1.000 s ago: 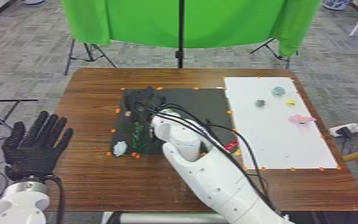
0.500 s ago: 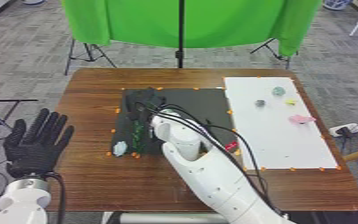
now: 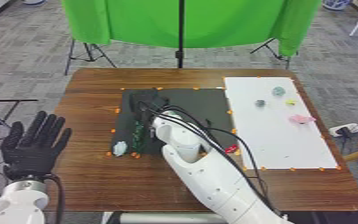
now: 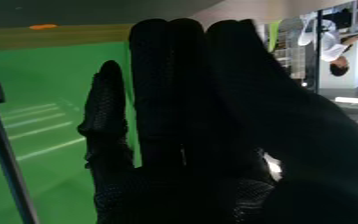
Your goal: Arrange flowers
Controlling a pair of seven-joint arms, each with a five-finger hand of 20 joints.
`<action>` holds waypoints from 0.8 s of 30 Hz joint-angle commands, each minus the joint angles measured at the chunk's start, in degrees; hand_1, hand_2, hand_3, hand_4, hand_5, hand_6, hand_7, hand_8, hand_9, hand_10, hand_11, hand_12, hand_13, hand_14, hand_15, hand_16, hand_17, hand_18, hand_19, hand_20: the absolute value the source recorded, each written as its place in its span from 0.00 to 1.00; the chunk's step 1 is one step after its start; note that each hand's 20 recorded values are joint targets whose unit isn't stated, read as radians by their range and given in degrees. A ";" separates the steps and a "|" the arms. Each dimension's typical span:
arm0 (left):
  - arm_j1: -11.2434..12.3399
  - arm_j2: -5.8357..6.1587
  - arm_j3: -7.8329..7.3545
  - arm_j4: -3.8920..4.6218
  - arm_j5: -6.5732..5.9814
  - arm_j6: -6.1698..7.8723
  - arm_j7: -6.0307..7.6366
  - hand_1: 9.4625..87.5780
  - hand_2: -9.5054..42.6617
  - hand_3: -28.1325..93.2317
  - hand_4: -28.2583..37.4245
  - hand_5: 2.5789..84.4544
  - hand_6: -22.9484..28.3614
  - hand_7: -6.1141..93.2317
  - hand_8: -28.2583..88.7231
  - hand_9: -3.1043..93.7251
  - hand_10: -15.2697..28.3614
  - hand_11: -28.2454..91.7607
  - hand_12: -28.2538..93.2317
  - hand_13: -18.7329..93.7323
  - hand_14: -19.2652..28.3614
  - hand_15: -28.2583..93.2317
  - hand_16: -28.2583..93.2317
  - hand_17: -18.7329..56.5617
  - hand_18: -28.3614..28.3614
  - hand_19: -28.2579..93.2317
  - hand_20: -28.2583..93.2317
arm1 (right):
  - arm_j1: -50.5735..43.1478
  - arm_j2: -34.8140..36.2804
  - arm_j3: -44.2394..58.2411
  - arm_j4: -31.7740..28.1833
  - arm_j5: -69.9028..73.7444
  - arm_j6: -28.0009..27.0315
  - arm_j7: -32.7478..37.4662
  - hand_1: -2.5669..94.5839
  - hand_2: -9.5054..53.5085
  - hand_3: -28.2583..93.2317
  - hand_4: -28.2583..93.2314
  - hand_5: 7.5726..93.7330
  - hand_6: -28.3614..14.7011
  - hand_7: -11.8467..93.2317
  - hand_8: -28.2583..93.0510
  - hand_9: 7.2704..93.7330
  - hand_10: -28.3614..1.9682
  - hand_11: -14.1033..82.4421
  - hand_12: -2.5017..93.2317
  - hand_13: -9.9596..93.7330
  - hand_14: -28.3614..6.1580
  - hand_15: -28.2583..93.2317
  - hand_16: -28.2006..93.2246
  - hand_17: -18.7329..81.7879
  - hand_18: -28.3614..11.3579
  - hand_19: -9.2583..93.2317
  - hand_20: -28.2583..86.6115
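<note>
My right hand (image 3: 146, 101) is over the upper left of the black mat (image 3: 189, 97), dark against dark. In the right wrist view that hand (image 4: 189, 125) has straight fingers close together, and I see no flower among them. Green stems (image 3: 138, 137) lie on the mat just below the hand, with a pale bluish flower (image 3: 119, 148) at the mat's lower left corner. A red flower (image 3: 231, 148) is near the mat's right edge, partly beside my right forearm. My left hand (image 3: 31, 152) is held open, fingers spread, off the table's left edge.
The white sheet (image 3: 278, 145) on the right carries a teal piece (image 3: 278, 91), a grey-green one (image 3: 261, 103), a yellow one (image 3: 290, 102) and a pink flower (image 3: 302, 119). Orange markers edge mat and sheet. Black cables run along my right arm. A green backdrop (image 3: 131, 22) stands behind the table.
My right hand has shifted slightly at the mat's upper left, and its dark outline looks narrower. The left hand has moved only a little. The flowers on the white sheet lie as before.
</note>
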 commanded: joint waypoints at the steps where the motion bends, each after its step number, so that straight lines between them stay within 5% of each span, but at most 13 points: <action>1: 1.68 -2.08 -0.22 0.23 0.69 -0.50 -1.58 0.21 0.41 0.87 0.00 0.53 0.63 0.20 0.15 0.44 0.68 0.40 0.31 0.44 0.68 0.42 0.20 0.18 0.74 0.49 0.33 | -0.32 4.84 0.51 -8.76 8.77 -0.18 5.00 0.49 0.00 0.89 0.00 0.68 0.69 0.23 0.14 0.72 0.53 0.29 0.19 0.66 0.49 0.67 0.46 0.43 0.19 0.82 0.63; 4: 1.41 -2.79 -0.27 0.47 1.37 -0.72 -1.95 0.21 0.41 0.87 0.00 0.53 0.63 0.20 0.15 0.44 0.68 0.40 0.31 0.44 0.68 0.42 0.20 0.18 0.74 0.49 0.33 | -1.64 9.71 4.43 -16.76 6.63 -9.72 7.13 0.44 0.04 0.89 0.00 0.62 0.65 0.22 0.14 0.66 0.48 0.28 0.18 0.62 0.43 0.67 0.44 0.42 0.18 0.83 0.64; 7: 1.53 -3.13 -0.48 0.19 2.18 -1.22 -1.94 0.21 0.41 0.87 0.00 0.53 0.63 0.20 0.15 0.44 0.68 0.40 0.31 0.44 0.68 0.42 0.20 0.18 0.73 0.49 0.33 | -4.50 16.17 9.44 -24.68 13.43 -12.66 14.68 0.40 0.05 0.88 0.00 0.52 0.61 0.20 0.15 0.54 0.44 0.24 0.17 0.55 0.37 0.66 0.42 0.40 0.16 0.85 0.66; 13: 3.33 -2.81 -2.09 -0.68 3.17 -2.09 -0.71 0.21 0.41 0.87 0.00 0.52 0.63 0.20 0.15 0.44 0.68 0.40 0.31 0.44 0.68 0.42 0.20 0.17 0.74 0.49 0.33 | -13.61 28.16 22.60 -33.87 19.36 -15.09 23.73 0.38 0.04 0.87 0.00 0.46 0.55 0.17 0.16 0.46 0.36 0.21 0.17 0.46 0.29 0.58 0.37 0.36 0.13 0.81 0.65; 18: 4.22 -2.96 -3.06 -1.07 2.68 -1.26 -0.09 0.21 0.41 0.87 0.00 0.52 0.63 0.20 0.15 0.44 0.68 0.40 0.31 0.44 0.68 0.42 0.20 0.17 0.74 0.49 0.33 | -21.57 34.26 31.72 -35.30 20.08 -14.55 26.46 0.39 0.00 0.87 0.00 0.42 0.53 0.16 0.16 0.38 0.36 0.19 0.17 0.37 0.26 0.39 0.39 0.29 0.16 0.70 0.57; 24: 3.72 -2.97 -2.89 -0.98 2.52 -0.80 -0.47 0.21 0.41 0.87 0.00 0.52 0.63 0.20 0.15 0.44 0.68 0.40 0.31 0.44 0.68 0.41 0.20 0.17 0.74 0.49 0.33 | -28.19 36.54 38.50 -33.71 19.11 -12.67 27.27 0.42 0.00 0.88 0.00 0.40 0.54 0.17 0.16 0.35 0.39 0.19 0.16 0.36 0.28 0.35 0.41 0.28 0.19 0.67 0.53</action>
